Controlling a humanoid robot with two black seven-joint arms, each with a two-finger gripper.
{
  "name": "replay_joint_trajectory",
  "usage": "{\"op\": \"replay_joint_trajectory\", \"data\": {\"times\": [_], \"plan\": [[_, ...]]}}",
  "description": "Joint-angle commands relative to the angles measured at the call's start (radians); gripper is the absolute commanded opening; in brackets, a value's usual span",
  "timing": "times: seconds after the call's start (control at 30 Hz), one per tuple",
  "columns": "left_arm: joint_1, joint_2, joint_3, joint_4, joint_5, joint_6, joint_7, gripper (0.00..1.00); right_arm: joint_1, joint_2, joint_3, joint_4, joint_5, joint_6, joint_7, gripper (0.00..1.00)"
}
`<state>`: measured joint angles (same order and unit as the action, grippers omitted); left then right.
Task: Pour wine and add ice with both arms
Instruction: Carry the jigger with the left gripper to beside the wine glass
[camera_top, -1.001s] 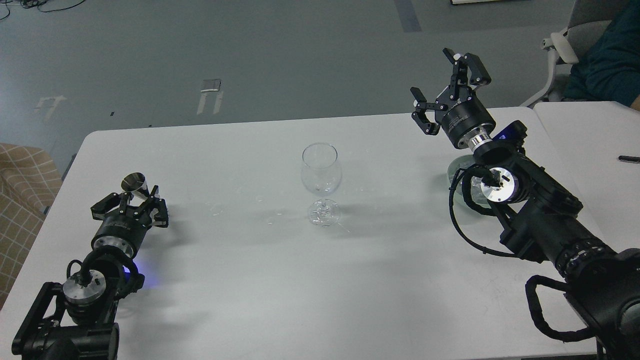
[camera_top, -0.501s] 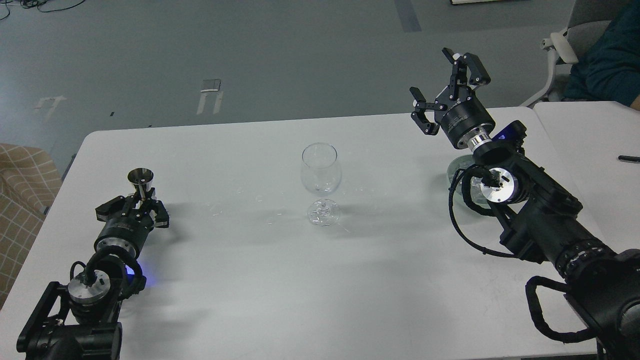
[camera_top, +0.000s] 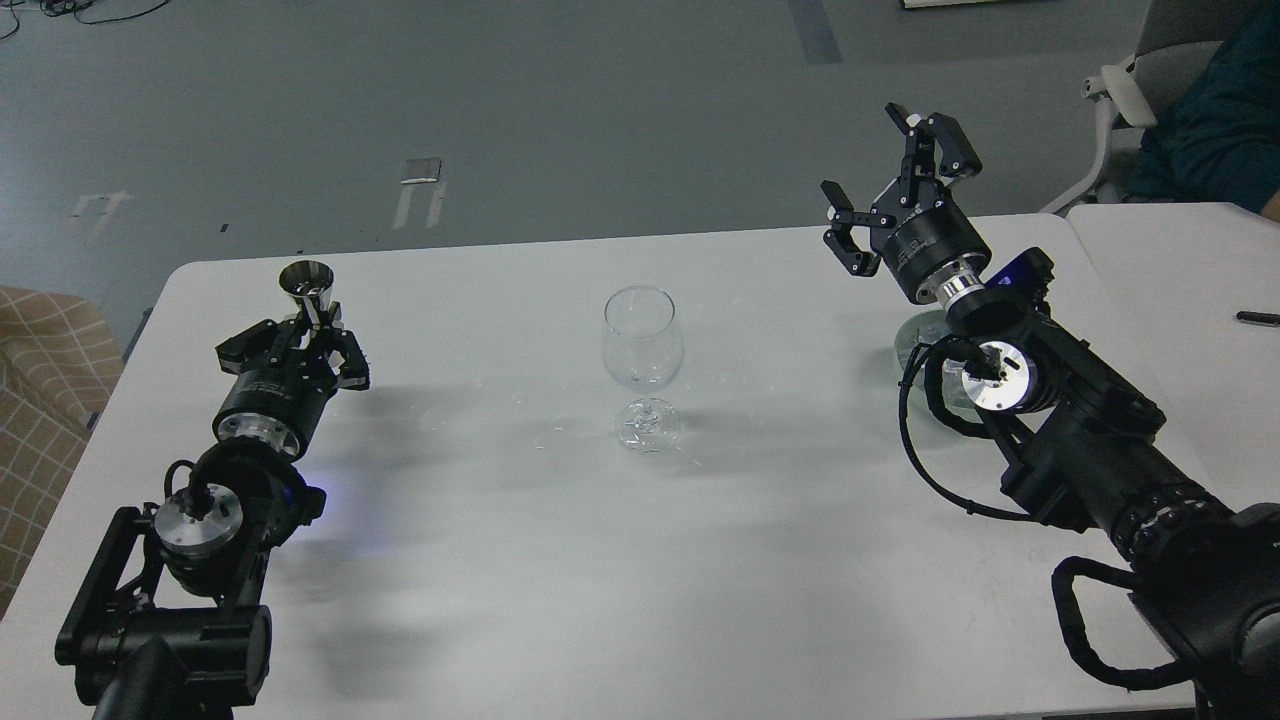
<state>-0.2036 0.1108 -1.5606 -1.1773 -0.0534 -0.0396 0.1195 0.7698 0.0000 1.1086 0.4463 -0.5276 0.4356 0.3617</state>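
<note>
The left gripper (camera_top: 312, 322) is closed around the stem of a small metal measuring cup (camera_top: 308, 281), held upright above the white table (camera_top: 560, 560). The right gripper (camera_top: 885, 195) hangs with jaws spread wide, holding nothing, above a clear dish (camera_top: 918, 335) mostly hidden behind the arm. An upright wine glass (camera_top: 642, 365) stands between them; whether any wine is inside cannot be told.

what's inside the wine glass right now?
The wine glass stands upright mid-table and looks empty: no ice cubes visible, and any clear liquid can't be made out. The left tool holds a small metal cup upright; its contents are hidden.
</note>
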Motion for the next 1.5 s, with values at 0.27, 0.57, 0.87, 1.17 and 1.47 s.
{"op": "replay_joint_trajectory", "data": {"times": [0.27,0.57,0.87,1.17,1.47], "plan": [[0.088,0.0,0.103,-0.304,0.004,0.176,0.0,0.0,-0.003,0.0,-0.01,0.0,0.0,0.0,-0.001,1.0],[0.093,-0.008,0.215,-0.418,0.078,0.325,0.002,0.0,-0.007,0.0,-0.019,0.0,0.0,0.0,0.0,1.0],[0.055,-0.029,0.283,-0.485,0.139,0.435,0.031,0.0,-0.014,0.0,-0.019,0.003,0.001,0.0,0.0,1.0],[0.007,-0.051,0.332,-0.519,0.21,0.503,0.052,0.0,-0.024,0.0,-0.019,0.003,0.0,0.0,0.0,1.0],[-0.057,-0.065,0.39,-0.521,0.317,0.528,0.101,0.0,-0.027,0.0,-0.021,0.003,0.0,0.002,0.0,1.0]]}}
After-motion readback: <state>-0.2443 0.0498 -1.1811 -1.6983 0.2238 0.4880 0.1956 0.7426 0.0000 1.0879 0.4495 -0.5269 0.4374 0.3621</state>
